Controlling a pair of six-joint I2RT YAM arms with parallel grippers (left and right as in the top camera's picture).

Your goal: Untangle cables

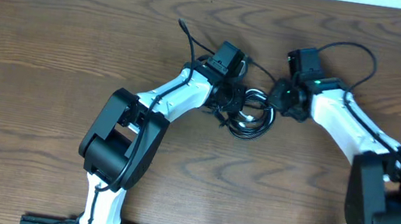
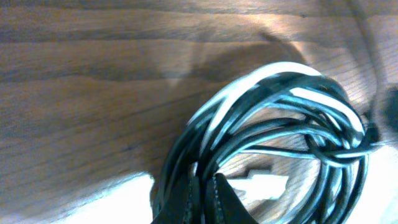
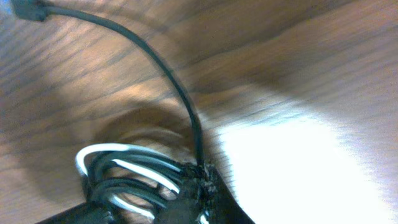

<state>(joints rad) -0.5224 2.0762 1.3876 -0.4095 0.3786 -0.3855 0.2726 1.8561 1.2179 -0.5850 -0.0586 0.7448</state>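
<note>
cables [image 1: 251, 119]: a tight coil of thin black strands with white wound through them. It is at the middle of the wooden table [image 1: 52, 52], well away from every edge and right between my two wrists.
white cable [image 2: 291, 67]: it runs round the outer rim of the coil alongside the black loops. In my right wrist view it shows as a pale arc on the coil's left side.
loose black cord [image 3: 166, 71]: it comes out of the coil at my right fingertips, arcs away over bare wood and ends in a small dark plug [image 3: 28, 9] well apart from the bundle.
left gripper [image 2: 201, 186]: my jaws are pressed together at the near rim of the coil with black strands running in between the pads, so I have hold of the cables there. From overhead this is the coil's left side.
right gripper [image 3: 196, 177]: my fingers are shut with nothing between them, against the cables where the loose black cord leaves the bundle, on the coil's right side.
spacing: my two hands are near one another, with the coil between them.
coil against the table: I cannot tell whether it rests on the wood or hangs just above it.
strand count: I cannot tell, because the loops overlap and my right wrist view is blurred.
</note>
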